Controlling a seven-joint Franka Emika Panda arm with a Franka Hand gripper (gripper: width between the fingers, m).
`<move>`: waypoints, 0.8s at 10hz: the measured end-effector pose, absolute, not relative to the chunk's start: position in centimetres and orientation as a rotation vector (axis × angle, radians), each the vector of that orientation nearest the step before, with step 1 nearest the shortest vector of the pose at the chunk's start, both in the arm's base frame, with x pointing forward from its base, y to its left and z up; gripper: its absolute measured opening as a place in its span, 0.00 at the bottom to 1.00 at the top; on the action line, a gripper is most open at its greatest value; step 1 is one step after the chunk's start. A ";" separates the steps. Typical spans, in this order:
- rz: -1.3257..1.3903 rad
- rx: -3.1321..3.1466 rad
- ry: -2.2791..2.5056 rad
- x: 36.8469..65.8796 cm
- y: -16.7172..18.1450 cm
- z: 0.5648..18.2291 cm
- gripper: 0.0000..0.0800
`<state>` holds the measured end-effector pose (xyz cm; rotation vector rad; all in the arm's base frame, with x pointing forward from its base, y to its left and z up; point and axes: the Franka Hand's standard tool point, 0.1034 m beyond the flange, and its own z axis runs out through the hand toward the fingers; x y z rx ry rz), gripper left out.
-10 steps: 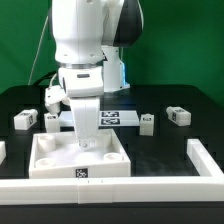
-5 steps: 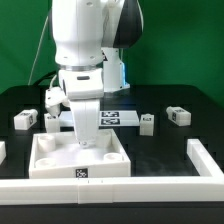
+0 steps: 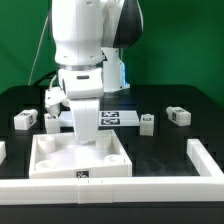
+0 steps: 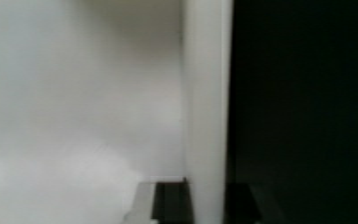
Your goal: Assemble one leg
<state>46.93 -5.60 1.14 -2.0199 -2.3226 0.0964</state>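
My gripper point(image 3: 87, 135) reaches straight down over the large square white recessed panel point(image 3: 50, 165). It is shut on the panel's far raised rim. In the wrist view the rim point(image 4: 206, 100) is a blurred white strip running between my two dark fingertips point(image 4: 172, 203), with the white panel point(image 4: 69, 100) beside it. Legs with tags lie on the black table: two at the exterior view's left point(image 3: 25, 119) point(image 3: 52, 121) and two at its right point(image 3: 147, 123) point(image 3: 178, 115).
The marker board point(image 3: 120, 117) lies flat behind the panel. A long white rail point(image 3: 130, 188) runs along the front edge and another white piece point(image 3: 205, 156) lies at the exterior view's right. The table is black.
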 end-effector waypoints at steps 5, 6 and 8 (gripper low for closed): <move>0.067 -2.114 -2.250 47.2 -2.7 1.0 0.08; 0.057 -2.157 -2.213 47.4 -1.5 1.0 0.08; 0.042 -2.186 -2.182 47.7 1.4 1.1 0.08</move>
